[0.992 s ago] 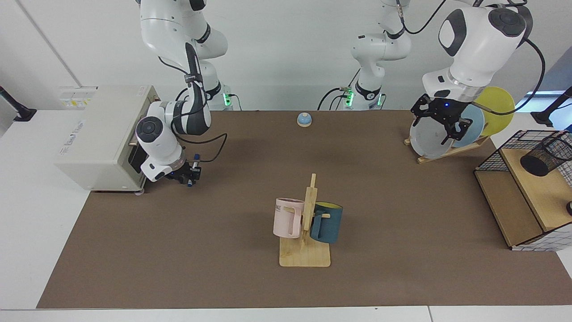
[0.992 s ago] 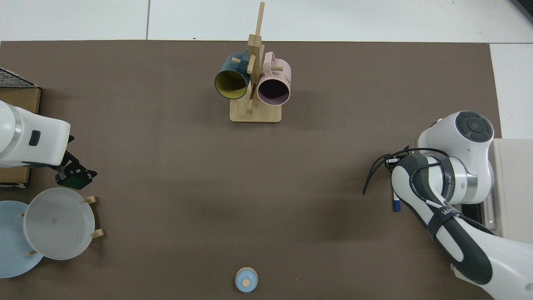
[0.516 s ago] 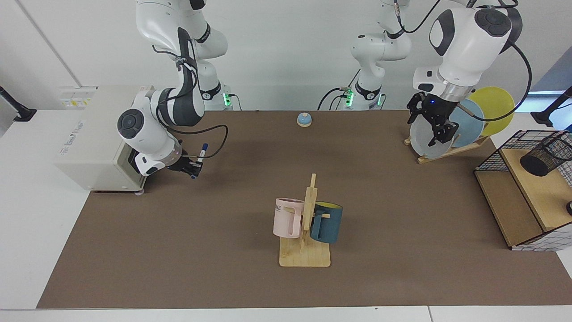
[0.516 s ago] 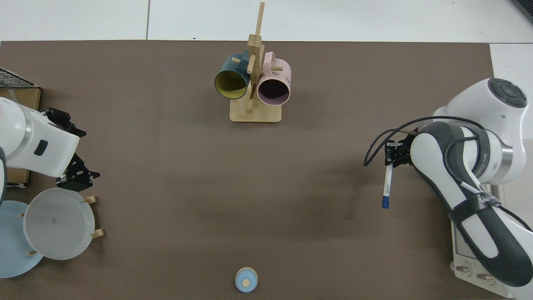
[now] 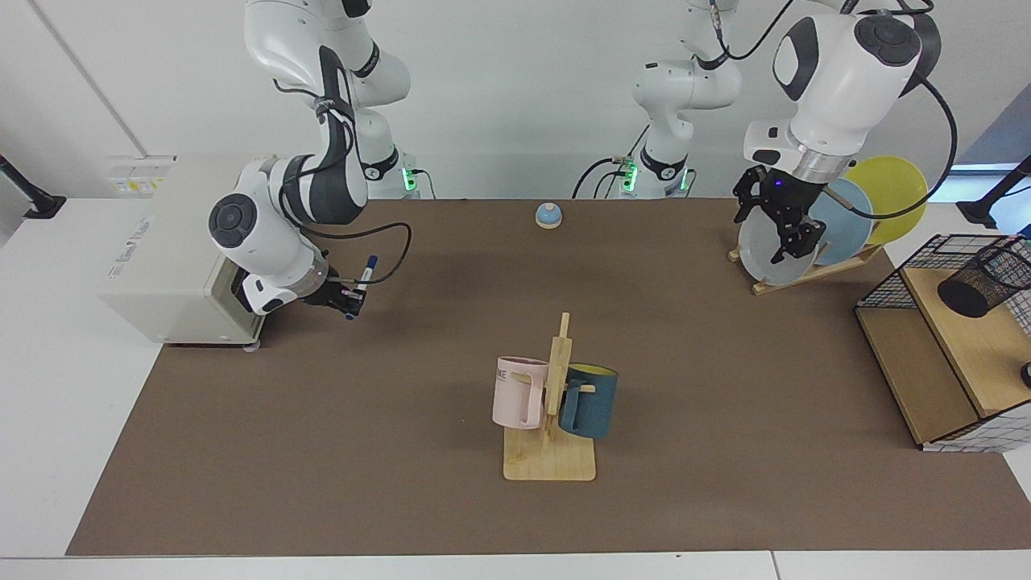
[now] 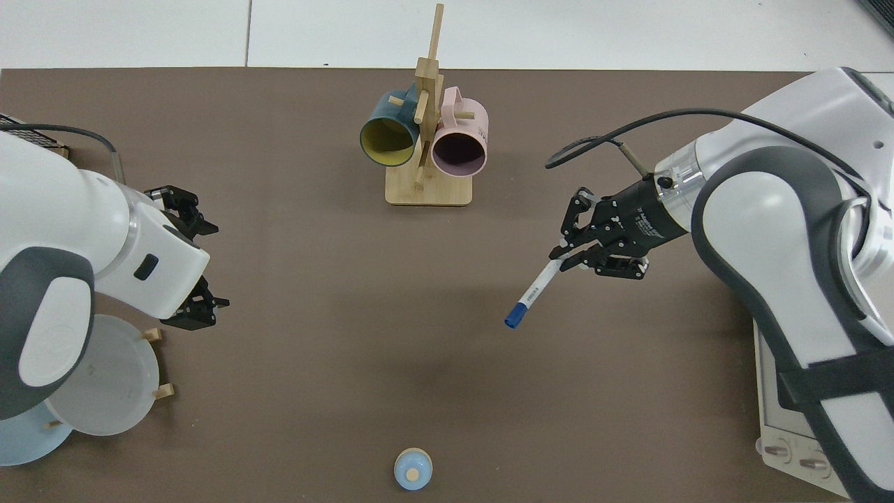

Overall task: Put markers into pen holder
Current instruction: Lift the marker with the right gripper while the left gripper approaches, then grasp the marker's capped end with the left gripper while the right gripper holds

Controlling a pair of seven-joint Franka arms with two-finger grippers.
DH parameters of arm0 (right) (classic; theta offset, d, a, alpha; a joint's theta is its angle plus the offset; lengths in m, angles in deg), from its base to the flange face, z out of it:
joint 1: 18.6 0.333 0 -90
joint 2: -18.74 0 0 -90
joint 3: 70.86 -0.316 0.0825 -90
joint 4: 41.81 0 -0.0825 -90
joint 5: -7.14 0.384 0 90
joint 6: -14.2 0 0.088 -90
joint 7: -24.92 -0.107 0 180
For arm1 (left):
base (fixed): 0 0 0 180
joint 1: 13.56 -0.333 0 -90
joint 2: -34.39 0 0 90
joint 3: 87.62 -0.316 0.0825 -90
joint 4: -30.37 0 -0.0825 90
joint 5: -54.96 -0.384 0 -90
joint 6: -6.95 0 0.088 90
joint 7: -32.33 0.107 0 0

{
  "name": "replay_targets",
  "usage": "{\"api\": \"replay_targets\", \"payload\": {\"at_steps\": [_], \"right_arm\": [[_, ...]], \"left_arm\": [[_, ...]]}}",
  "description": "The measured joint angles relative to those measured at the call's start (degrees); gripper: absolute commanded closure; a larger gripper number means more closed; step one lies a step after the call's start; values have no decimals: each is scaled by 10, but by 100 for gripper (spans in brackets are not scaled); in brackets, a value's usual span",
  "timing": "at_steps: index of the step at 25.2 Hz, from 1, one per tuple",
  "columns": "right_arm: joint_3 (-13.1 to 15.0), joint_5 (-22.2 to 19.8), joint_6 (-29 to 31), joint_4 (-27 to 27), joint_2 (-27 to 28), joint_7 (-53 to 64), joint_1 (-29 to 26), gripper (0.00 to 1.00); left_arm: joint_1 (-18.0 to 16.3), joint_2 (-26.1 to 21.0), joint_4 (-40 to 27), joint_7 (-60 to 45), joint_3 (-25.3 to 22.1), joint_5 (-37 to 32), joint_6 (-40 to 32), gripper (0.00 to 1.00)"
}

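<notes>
the right gripper (image 5: 348,296) is clamped on the marker (image 5: 361,279), which is gripped near one end so that most of the white barrel and a blue cap stick out free (a hold that leaves the long part ready to be lowered into a cup). in the top view the marker (image 6: 535,291) is seen slanting away from the right gripper (image 6: 567,256), its blue tip hanging over bare mat, clear of the table. the grip is placed just beside the beige box (image 5: 181,246) at the table's edge, well apart from the goal.

the pen holder (image 5: 983,278), a black mesh cup, is lying tilted on the upper wooden shelf of the wire basket frame (image 5: 890,283) at the far side of the table, so the whole width of the mat is yet to be crossed. between the two stands the mug rack (image 5: 551,427), with a pink and a blue mug hung on it; it is judged an obstacle to be passed above or behind.

the left gripper (image 5: 780,229) is held spread apart and empty before the grey plate (image 5: 761,250) in the plate rack, near the basket; in the top view it (image 6: 188,269) is seen beside the same grey plate (image 6: 105,391). it is judged to be waiting, perhaps placed for a handover.
</notes>
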Motion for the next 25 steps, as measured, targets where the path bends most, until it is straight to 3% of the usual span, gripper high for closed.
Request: {"api": "replay_targets", "payload": {"at_steps": [8,14,19,25], "right_arm": [[-2,101,37,21,8,-142,30,100],[-2,158,116,30,19,-263,59,100],[-3,168,184,35,22,-327,104,100],[-3,168,219,35,27,-347,133,100]], "left_arm": [[29,1,0,-107,15,23,7,0],[29,8,21,-151,36,25,10,0],[29,16,48,-203,65,15,7,0],[30,16,64,-265,114,-31,8,0]]}}
